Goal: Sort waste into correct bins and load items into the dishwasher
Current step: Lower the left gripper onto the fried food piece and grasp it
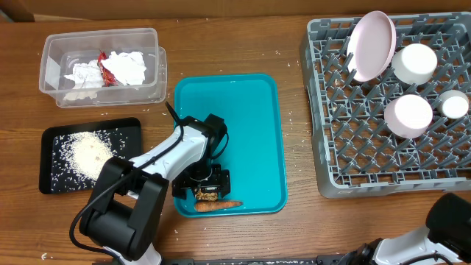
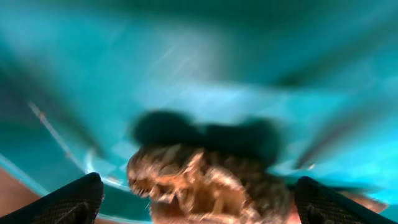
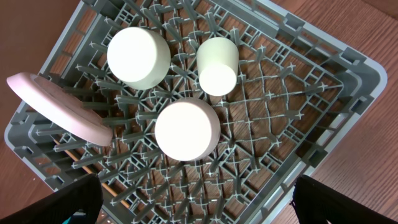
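My left gripper (image 1: 206,193) is low over the front edge of the teal tray (image 1: 250,132), open, its fingers either side of a brown crumbly food scrap (image 1: 207,195); that scrap shows at the bottom of the left wrist view (image 2: 205,183), blurred. An orange carrot piece (image 1: 215,206) lies just in front of it on the tray. The grey dishwasher rack (image 1: 441,169) at the right holds a pink plate (image 1: 372,44), a white bowl (image 1: 414,63), a pink bowl (image 1: 408,115) and a small cup (image 1: 454,104). My right gripper (image 3: 199,211) is open and empty above the rack (image 3: 323,112).
A clear plastic bin (image 1: 51,55) at the back left holds crumpled white and red wrappers (image 1: 110,68). A black tray (image 1: 125,132) with rice (image 1: 92,153) lies at the left. Loose grains dot the wooden table.
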Action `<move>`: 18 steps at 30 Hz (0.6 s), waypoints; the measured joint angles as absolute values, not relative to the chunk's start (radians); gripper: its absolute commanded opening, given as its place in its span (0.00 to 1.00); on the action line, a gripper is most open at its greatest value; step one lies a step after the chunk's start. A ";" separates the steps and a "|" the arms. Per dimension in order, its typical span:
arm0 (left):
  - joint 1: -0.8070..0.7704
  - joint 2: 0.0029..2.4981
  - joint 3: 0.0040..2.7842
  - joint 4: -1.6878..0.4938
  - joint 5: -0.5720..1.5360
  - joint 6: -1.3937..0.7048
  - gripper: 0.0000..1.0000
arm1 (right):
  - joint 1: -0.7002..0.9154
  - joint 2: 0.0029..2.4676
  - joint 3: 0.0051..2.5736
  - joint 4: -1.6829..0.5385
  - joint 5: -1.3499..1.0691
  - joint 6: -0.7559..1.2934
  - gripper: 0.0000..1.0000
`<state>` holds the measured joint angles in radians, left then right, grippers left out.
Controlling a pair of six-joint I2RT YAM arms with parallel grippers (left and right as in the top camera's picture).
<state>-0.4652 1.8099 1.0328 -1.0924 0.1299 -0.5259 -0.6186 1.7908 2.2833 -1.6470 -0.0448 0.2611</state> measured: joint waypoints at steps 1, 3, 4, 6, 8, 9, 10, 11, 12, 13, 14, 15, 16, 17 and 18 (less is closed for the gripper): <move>-0.465 1.810 1.032 -1.082 0.130 -0.526 1.00 | -0.619 1.791 2.283 -1.647 -0.044 0.262 1.00; -0.465 1.810 1.029 -1.054 0.130 -0.525 1.00 | -0.619 1.791 2.283 -1.647 -0.044 0.261 1.00; -0.465 1.810 1.026 -1.042 0.130 -0.525 1.00 | -0.619 1.791 2.283 -1.647 -0.044 0.262 1.00; -0.465 1.810 1.013 -1.026 0.130 -0.526 0.99 | -0.619 1.791 2.283 -1.647 -0.045 0.261 1.00; -0.465 1.808 1.003 -1.025 0.141 -0.526 0.97 | -0.619 1.791 2.283 -1.646 -0.044 0.261 1.00; -0.465 1.806 0.998 -1.025 0.144 -0.527 0.96 | -0.619 1.791 2.283 -1.647 -0.044 0.262 1.00; -0.465 1.804 0.994 -1.026 0.146 -0.528 0.95 | -0.619 1.791 2.283 -1.647 -0.044 0.262 1.00; -0.465 1.802 0.989 -1.026 0.148 -0.530 0.94 | -0.619 1.791 2.283 -1.647 -0.044 0.261 1.00; -0.465 1.800 0.984 -1.027 0.150 -0.533 0.93 | -0.619 1.791 2.283 -1.647 -0.044 0.262 1.00; -0.465 1.799 0.981 -1.028 0.153 -0.534 0.91 | -0.619 1.791 2.283 -1.646 -0.044 0.261 1.00; -0.465 1.798 0.979 -1.028 0.155 -0.536 0.87 | -0.619 1.791 2.283 -1.647 -0.044 0.262 1.00; -0.465 1.798 0.979 -1.028 0.157 -0.539 0.85 | -0.619 1.791 2.283 -1.647 -0.044 0.261 1.00; -0.465 1.798 0.979 -1.027 0.160 -0.545 0.82 | -0.619 1.791 2.283 -1.647 -0.045 0.262 1.00; -0.465 1.798 0.978 -1.027 0.161 -0.546 0.79 | -0.619 1.791 2.283 -1.647 -0.044 0.262 1.00; -0.465 1.798 0.977 -1.027 0.162 -0.549 0.76 | -0.619 1.791 2.283 -1.647 -0.044 0.262 1.00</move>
<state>-0.4652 1.7981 0.9771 -1.0271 0.1619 -0.5488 -0.6186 1.7908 2.2833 -1.6470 -0.0444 0.2619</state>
